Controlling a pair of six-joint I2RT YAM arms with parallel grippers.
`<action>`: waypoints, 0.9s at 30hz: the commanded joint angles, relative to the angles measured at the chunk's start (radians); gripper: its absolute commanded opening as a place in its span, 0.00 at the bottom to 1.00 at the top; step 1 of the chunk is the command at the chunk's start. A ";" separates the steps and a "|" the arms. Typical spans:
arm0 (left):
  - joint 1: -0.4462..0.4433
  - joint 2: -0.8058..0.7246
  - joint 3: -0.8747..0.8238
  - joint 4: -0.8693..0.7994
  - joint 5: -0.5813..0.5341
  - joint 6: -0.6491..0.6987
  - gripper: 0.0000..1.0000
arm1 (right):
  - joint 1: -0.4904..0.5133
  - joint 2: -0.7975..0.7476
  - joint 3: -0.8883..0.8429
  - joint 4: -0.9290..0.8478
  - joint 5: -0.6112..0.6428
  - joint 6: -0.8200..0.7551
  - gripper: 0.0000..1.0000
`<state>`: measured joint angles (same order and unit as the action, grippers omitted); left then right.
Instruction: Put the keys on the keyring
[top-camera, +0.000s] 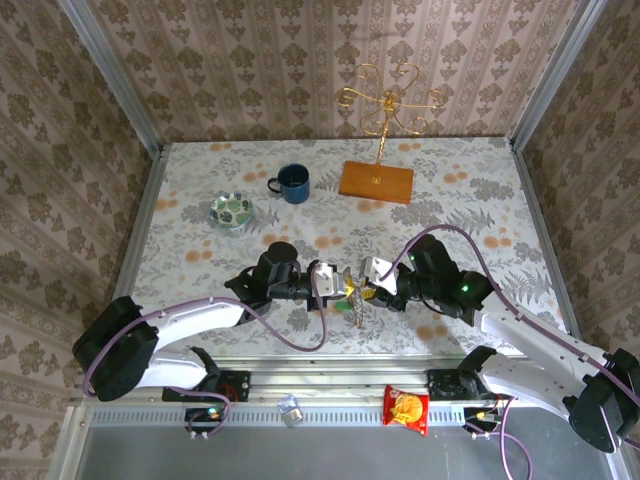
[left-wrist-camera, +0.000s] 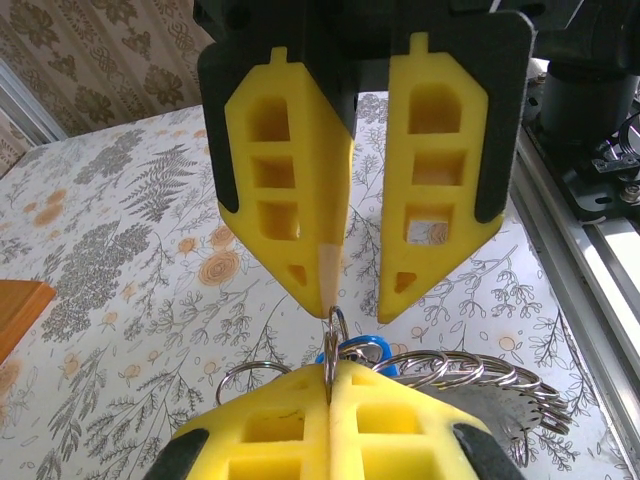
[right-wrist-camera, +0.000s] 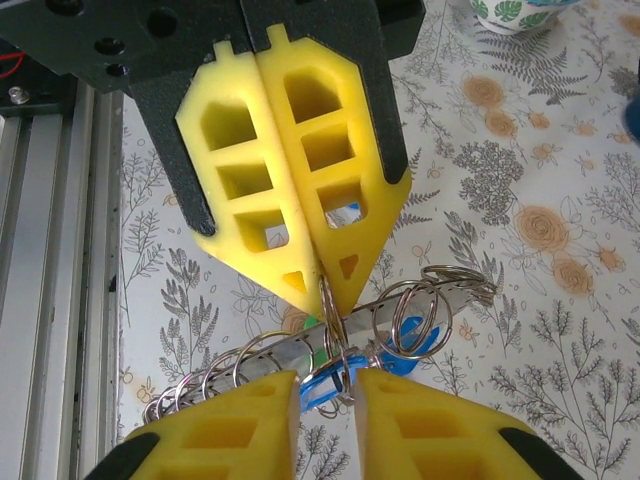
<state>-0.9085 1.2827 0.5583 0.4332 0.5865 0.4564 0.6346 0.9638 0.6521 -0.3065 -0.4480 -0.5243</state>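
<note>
Yellow foam left claw (left-wrist-camera: 330, 374) pinches the keyring (right-wrist-camera: 272, 352); right claw (right-wrist-camera: 328, 380) stands slightly apart.

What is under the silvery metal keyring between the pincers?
A blue plastic tag shows beneath the silvery metal keyring, above the flowered tablecloth; the right pincer covers the rest.

Walls (top-camera: 300, 60) on three sides, beige damask paper. Grey metal posts (top-camera: 112, 70) in the back corners. Table (top-camera: 470, 190) under a pale cloth, grey ferns and orange blooms. Aluminium rail (top-camera: 340, 385) along the near edge, with a dark grey surface (top-camera: 330, 450) below. On my feed I read even light and soft shadows.
</note>
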 joint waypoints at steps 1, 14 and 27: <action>-0.004 -0.011 -0.005 0.050 0.025 -0.019 0.00 | -0.004 -0.001 0.000 0.026 -0.006 0.010 0.20; -0.004 -0.014 -0.010 0.067 0.027 -0.011 0.00 | -0.006 0.064 0.008 -0.015 0.026 -0.009 0.00; -0.004 -0.010 -0.075 0.212 0.013 -0.088 0.00 | -0.006 -0.022 -0.047 0.097 -0.018 0.043 0.28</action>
<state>-0.9092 1.2827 0.5064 0.5430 0.5865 0.4179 0.6327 0.9630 0.6312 -0.2577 -0.4473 -0.5068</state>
